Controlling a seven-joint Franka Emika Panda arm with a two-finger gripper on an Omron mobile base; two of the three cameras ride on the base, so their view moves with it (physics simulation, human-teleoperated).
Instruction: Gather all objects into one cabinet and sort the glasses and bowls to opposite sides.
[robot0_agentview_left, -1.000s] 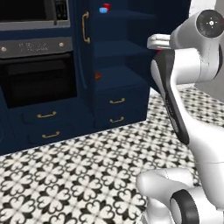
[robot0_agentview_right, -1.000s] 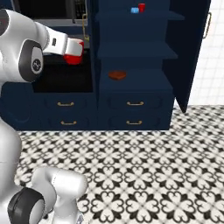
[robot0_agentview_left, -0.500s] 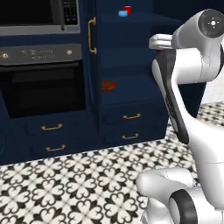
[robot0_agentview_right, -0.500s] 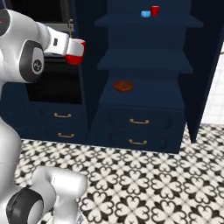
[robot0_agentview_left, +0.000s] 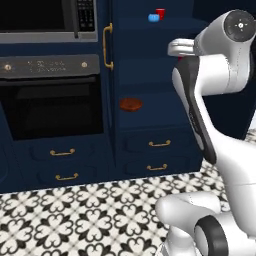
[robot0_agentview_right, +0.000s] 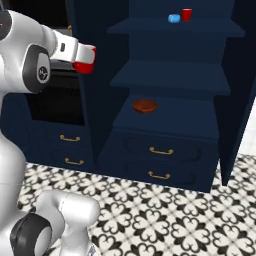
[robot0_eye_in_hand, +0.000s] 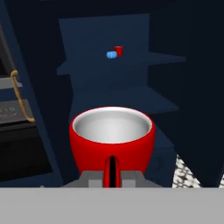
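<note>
Ahead of the base, the cabinet (robot0_agentview_right: 170, 125) looms closer than a second ago (base has driven in), gripper (robot0_eye_in_hand: 113, 175) pinching a red cup (robot0_eye_in_hand: 113, 138) upright, bound for the top shelf beside the other red cup (robot0_agentview_right: 186, 14) and light-blue bowl (robot0_agentview_right: 174, 18).

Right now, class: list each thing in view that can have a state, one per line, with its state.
Gripper: shut on held cup.
Held cup: upright, empty.
Shelf cup: upright, top shelf.
Blue bowl: upright, beside shelf cup.
Brown bowl: resting on lower shelf.
Cabinet: open.
Drawers: closed.
</note>
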